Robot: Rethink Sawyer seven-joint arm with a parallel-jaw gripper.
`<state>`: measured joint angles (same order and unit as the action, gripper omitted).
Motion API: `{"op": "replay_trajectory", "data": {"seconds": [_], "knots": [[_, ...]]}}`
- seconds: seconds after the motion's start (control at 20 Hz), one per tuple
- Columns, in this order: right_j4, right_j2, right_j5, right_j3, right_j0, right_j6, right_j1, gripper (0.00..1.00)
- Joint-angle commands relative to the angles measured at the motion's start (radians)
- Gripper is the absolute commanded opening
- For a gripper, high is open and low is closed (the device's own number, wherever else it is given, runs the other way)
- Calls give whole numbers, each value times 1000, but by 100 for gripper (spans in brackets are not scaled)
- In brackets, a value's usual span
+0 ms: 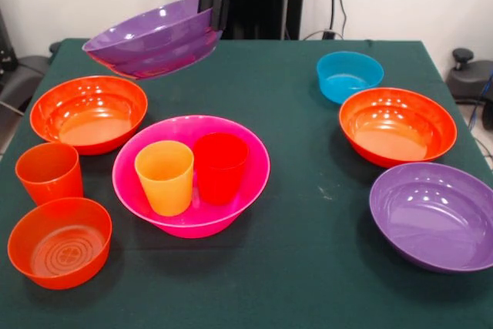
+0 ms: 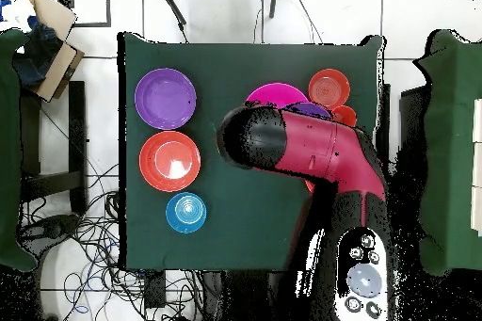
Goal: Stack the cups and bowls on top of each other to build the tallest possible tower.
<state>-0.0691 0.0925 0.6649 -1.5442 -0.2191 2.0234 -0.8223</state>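
My gripper [image 1: 213, 7] hangs from the top of the front view, shut on the right rim of a purple bowl [image 1: 154, 38]. It holds the bowl tilted in the air above the table's back left. Below and in front stands the big pink bowl [image 1: 196, 225], with the yellow cup [image 1: 164, 177] and the red cup [image 1: 220, 166] upright inside it. The orange cup [image 1: 48, 172] stands on the table to its left. In the overhead view the arm [image 2: 311, 148] covers the gripper and part of the pink bowl [image 2: 278, 94].
A wide orange bowl [image 1: 88, 113] and a small orange bowl [image 1: 59, 242] sit at the left. At the right are a small blue bowl [image 1: 349, 75], a second wide orange bowl [image 1: 397, 125] and a second purple bowl [image 1: 435, 215]. Green cloth covers the table.
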Motion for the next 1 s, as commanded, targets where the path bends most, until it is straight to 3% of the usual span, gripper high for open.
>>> {"op": "replay_trajectory", "data": {"seconds": [0.05, 0.45, 0.8, 1.0], "knots": [[-28, -128, 179, -2, -82, -187, 2, 0], [-54, -110, 242, 293, 5, -1, 219, 0], [-97, -43, 528, 615, 80, 57, 369, 0], [-151, 17, 494, 706, 144, 106, 439, 0]]}}
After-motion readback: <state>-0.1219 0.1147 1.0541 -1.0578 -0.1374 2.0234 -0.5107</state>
